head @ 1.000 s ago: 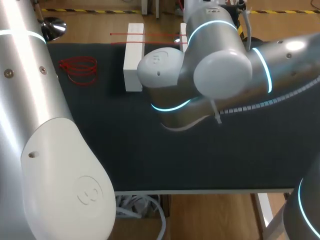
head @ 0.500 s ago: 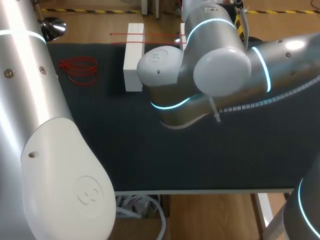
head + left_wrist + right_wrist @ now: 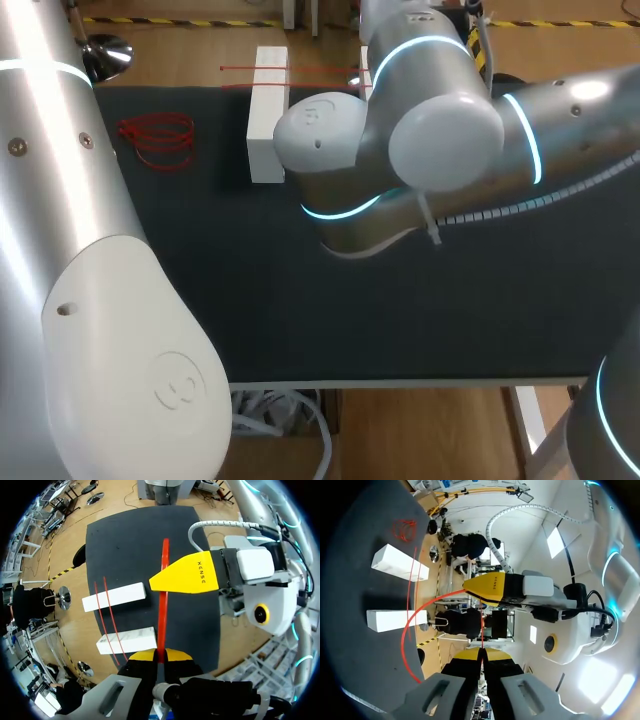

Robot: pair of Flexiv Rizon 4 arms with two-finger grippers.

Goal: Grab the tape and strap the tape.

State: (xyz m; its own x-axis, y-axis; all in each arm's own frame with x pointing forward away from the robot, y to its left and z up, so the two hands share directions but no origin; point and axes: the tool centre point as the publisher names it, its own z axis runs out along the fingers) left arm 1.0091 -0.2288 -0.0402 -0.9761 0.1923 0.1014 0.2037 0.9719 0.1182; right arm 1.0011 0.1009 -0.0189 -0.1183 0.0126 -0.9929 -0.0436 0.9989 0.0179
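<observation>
Tape (image 3: 162,595): a thin, flat, glossy red strip, running between the two grippers and passing beside the ends of the two white blocks (image 3: 114,596). Left gripper (image 3: 160,653): clenched on the strip. Right gripper (image 3: 481,652): pinched closed on it as well. The white blocks are smooth, rectangular and parallel, lying on the matte dark mat (image 3: 300,300). To one side of them lies a loose red coil (image 3: 157,140).

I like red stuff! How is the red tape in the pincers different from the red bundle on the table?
The held tape is one strand running between the left pincer and right pincer; the red bundle is coiled in loops. The held tape is gripped above the table; the red bundle lies on it, untouched. Both are red.
</observation>
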